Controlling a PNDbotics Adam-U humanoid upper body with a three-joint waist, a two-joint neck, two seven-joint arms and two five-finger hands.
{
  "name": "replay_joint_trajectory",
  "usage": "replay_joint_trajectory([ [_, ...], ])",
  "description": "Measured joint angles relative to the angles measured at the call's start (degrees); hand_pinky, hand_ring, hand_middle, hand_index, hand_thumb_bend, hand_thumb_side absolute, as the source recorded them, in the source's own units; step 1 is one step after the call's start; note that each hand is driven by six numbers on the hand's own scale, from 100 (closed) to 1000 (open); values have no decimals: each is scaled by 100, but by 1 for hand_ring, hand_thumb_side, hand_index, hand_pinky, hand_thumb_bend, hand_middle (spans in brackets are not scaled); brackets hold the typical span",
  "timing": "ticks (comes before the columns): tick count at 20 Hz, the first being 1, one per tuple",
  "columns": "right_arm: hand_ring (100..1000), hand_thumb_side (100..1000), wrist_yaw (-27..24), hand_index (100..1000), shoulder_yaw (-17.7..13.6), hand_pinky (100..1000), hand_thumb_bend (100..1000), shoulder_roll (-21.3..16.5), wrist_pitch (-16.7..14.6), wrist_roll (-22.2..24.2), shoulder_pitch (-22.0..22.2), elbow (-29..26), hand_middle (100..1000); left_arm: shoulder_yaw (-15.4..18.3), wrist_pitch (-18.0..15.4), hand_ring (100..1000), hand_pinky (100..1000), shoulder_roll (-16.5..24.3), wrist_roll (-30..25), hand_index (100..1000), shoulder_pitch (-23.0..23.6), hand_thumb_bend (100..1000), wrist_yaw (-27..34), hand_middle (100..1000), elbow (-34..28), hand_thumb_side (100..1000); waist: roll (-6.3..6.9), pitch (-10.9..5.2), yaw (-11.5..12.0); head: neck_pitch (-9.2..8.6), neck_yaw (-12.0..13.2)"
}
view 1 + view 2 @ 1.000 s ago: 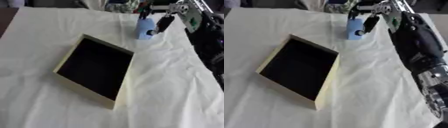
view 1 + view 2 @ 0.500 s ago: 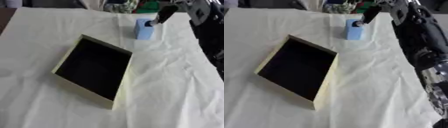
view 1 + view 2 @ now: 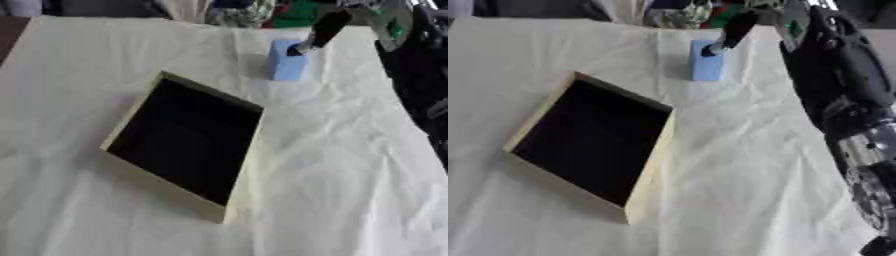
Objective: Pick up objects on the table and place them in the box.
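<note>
Table (image 3: pixel 367 165), cream cloth-covered; box (image 3: pixel 185 142) and blue block (image 3: pixel 285 65) on it.

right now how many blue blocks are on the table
1. The blue block stands on the cloth near the far edge, beyond the box, with a finger of the right hand at its top. Nothing shows inside the box.

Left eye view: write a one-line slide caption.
Right robot hand reaches a finger to a blue block beyond the empty box.
</note>
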Motion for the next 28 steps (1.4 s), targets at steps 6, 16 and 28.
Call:
replay_joint_trajectory([
  [6,956,367,106,957,-52,893,557,1,6,143,-23,126,895,0,-5,501,689,0,-10,715,-25,283,2,412,0,115,0,83,29,-52,-51],
  [16,958,364,441,953,-104,890,544,3,22,221,-11,308,895,0,-13,500,689,0,-30,715,-40,280,7,411,0,116,-5,146,75,-76,-80],
  [28,906,100,696,880,-135,862,405,68,63,200,85,475,727,0,-1,500,690,0,-46,714,-76,276,10,411,0,118,-5,182,117,-97,-116],
])
